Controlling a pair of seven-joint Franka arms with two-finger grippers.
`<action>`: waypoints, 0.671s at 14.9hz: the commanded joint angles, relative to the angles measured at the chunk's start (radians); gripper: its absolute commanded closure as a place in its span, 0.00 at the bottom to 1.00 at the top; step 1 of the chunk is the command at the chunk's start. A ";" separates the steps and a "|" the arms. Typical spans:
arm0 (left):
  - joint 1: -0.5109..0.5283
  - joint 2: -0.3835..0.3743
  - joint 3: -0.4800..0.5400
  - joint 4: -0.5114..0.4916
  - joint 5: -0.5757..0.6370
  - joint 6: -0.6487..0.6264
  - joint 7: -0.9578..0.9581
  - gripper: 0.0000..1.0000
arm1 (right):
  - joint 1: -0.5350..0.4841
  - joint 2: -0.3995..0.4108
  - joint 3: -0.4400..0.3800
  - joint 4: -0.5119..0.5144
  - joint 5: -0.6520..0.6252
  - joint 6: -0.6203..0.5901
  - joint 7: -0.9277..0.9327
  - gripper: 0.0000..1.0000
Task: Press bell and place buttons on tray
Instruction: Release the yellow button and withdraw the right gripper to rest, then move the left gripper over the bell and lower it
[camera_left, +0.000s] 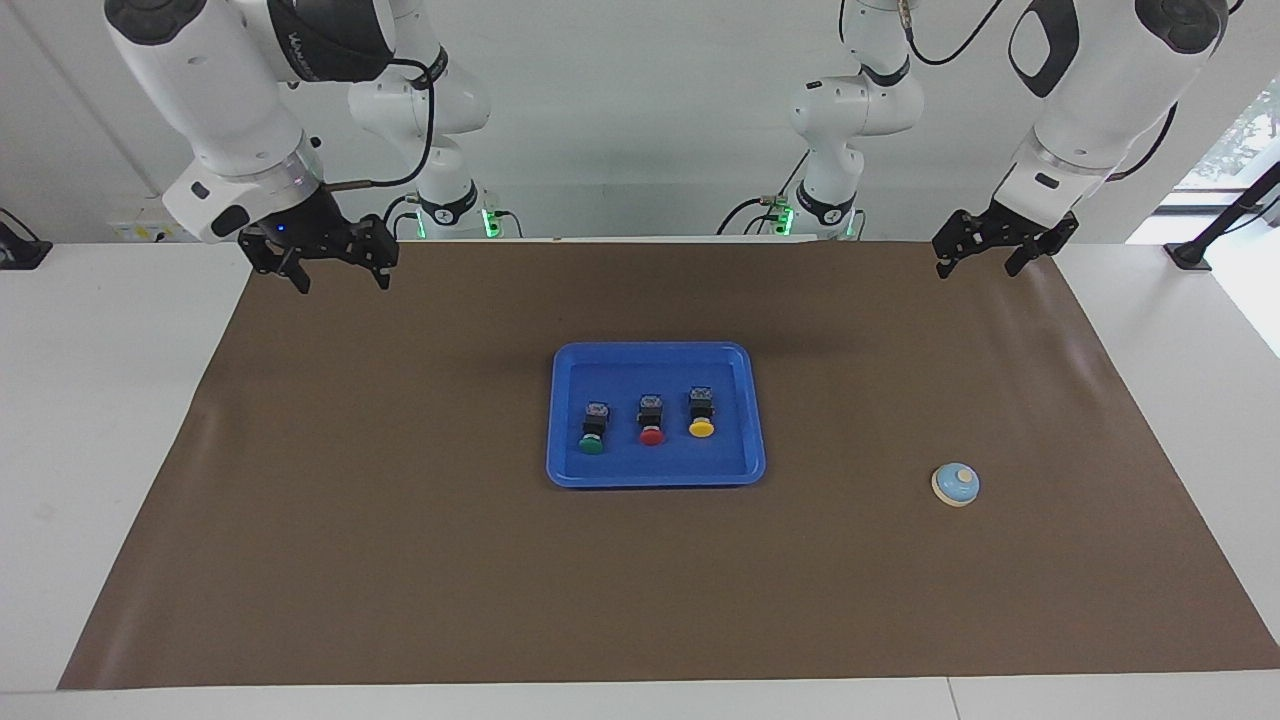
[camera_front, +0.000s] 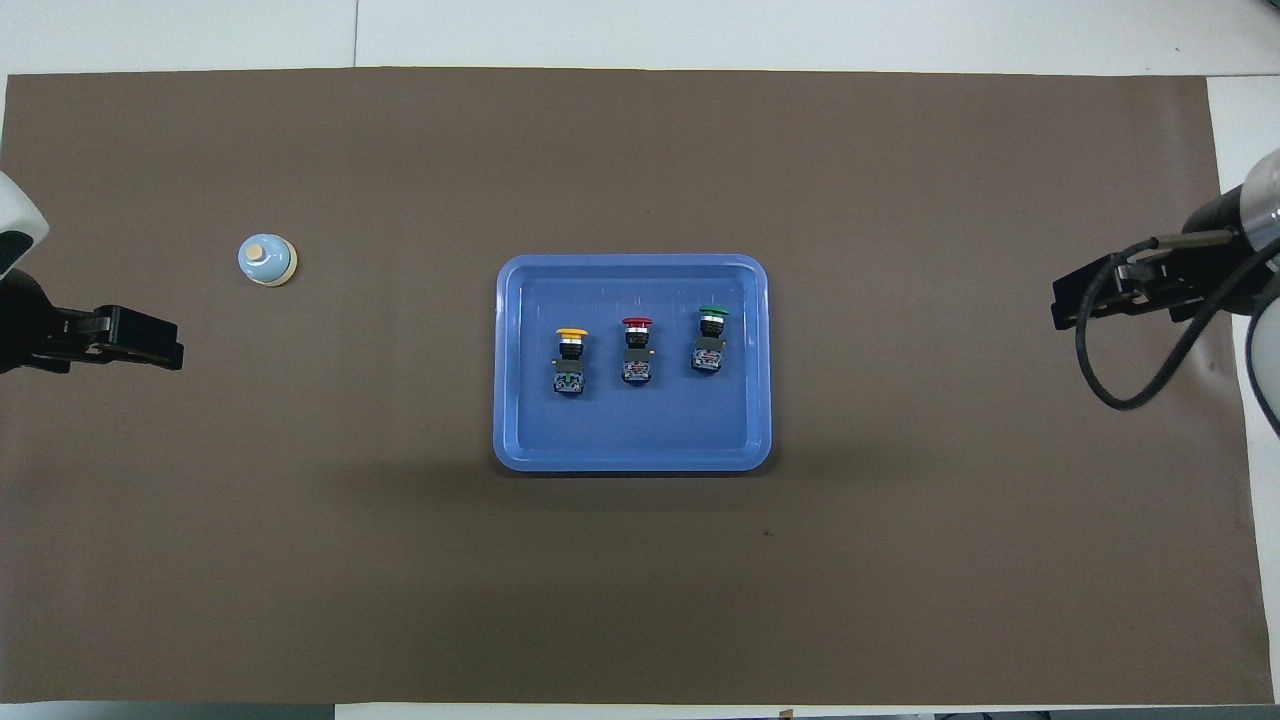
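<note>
At frame centre the three buttons (camera_left: 650, 418) already lie in the tray (camera_left: 740, 372), so the left hand (camera_left: 985, 255), spread and empty at upper right, should shift toward the bell (camera_left: 955, 484) before dropping; the right hand (camera_left: 335, 266) hangs spread at upper left

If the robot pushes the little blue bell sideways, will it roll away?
Probably not. The bell sits on a flat cream base ring on the brown mat, so it would likely slide. Its low dome looks unlikely to tip. Small, so probably light.

tray (camera_left: 655, 474): smooth glossy blue plastic
mat (camera_left: 400, 520) under tray: matt brown, paper-like, faintly creased
bell (camera_left: 955, 484): smooth, slight sheen
</note>
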 joint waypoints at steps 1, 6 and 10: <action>-0.004 -0.012 0.002 -0.004 -0.018 0.012 -0.015 0.00 | -0.019 -0.042 -0.006 -0.071 0.018 0.024 -0.051 0.00; -0.015 -0.012 -0.005 -0.012 -0.012 0.058 -0.020 0.20 | -0.025 -0.042 -0.009 -0.088 0.013 0.073 -0.052 0.00; -0.016 0.062 -0.007 -0.027 -0.010 0.242 -0.070 1.00 | -0.016 -0.066 -0.028 -0.088 0.012 0.044 -0.052 0.00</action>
